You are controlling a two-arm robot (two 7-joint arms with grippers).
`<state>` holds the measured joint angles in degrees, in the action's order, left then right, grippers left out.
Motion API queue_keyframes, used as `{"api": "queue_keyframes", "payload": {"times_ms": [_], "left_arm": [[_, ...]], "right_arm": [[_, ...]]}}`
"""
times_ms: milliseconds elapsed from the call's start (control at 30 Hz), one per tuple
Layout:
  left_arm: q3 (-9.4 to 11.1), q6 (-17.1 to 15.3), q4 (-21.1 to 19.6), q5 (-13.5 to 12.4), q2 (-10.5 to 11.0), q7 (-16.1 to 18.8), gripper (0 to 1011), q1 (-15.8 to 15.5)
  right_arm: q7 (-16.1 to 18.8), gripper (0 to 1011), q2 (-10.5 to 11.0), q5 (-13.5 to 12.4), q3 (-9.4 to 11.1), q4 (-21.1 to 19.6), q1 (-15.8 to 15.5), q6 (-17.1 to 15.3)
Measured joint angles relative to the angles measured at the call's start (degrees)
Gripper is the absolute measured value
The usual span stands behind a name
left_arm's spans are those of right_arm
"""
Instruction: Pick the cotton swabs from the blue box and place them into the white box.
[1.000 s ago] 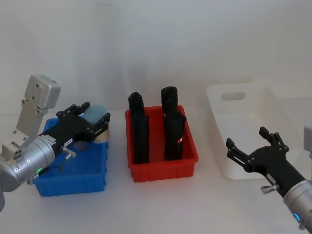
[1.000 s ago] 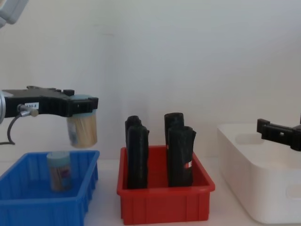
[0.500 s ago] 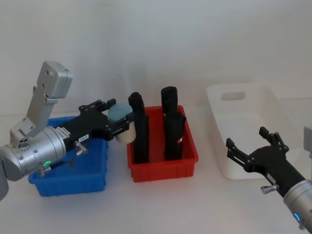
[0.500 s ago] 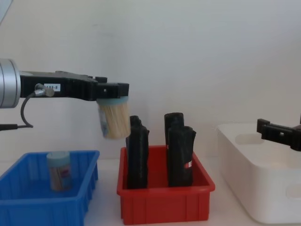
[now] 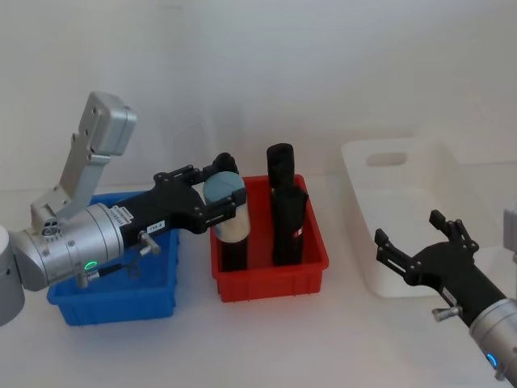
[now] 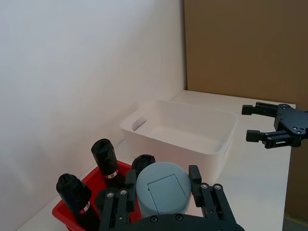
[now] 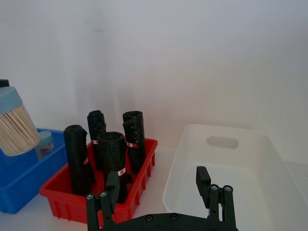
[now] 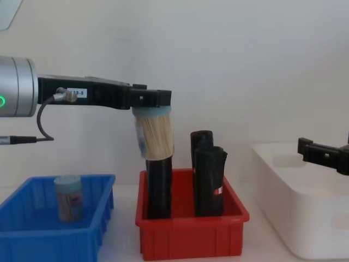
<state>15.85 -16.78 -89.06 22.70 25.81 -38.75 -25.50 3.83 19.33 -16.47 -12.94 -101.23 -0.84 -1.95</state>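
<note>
My left gripper (image 5: 222,206) is shut on a jar of cotton swabs (image 5: 229,212), a clear jar with a pale blue lid. It hangs in the air over the left side of the red bin (image 5: 271,277). The chest view shows the held jar (image 8: 155,134) above the black rolls. A second jar of cotton swabs (image 8: 68,197) stands upright in the blue box (image 8: 49,240). The white box (image 5: 408,212) sits at the right. My right gripper (image 5: 424,245) hovers open in front of the white box, holding nothing.
The red bin (image 8: 191,236) between the two boxes holds several tall black rolls (image 8: 209,180) standing upright, their tops level with the held jar's bottom. A white wall rises close behind the table.
My left gripper has carried the jar of cotton swabs to the right, from above the blue box to over the red bin. The right arm has not moved.
</note>
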Motion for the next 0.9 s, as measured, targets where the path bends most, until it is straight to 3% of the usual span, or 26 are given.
{"api": "queue_keyframes", "payload": {"times_ms": [467,900], "left_arm": [[0.3,-0.7,0.1,0.3,-0.3,-1.7,660,-0.6],[0.4,-0.8,0.2,0.4,-0.4,-2.2,660,-0.8]], "right_arm": [[4.3,1002,-0.1,1.8,-0.7,0.0,0.7,-0.3],[13.3,1002,-1.8,6.9,-2.8,0.8,3.8,-2.1]]}}
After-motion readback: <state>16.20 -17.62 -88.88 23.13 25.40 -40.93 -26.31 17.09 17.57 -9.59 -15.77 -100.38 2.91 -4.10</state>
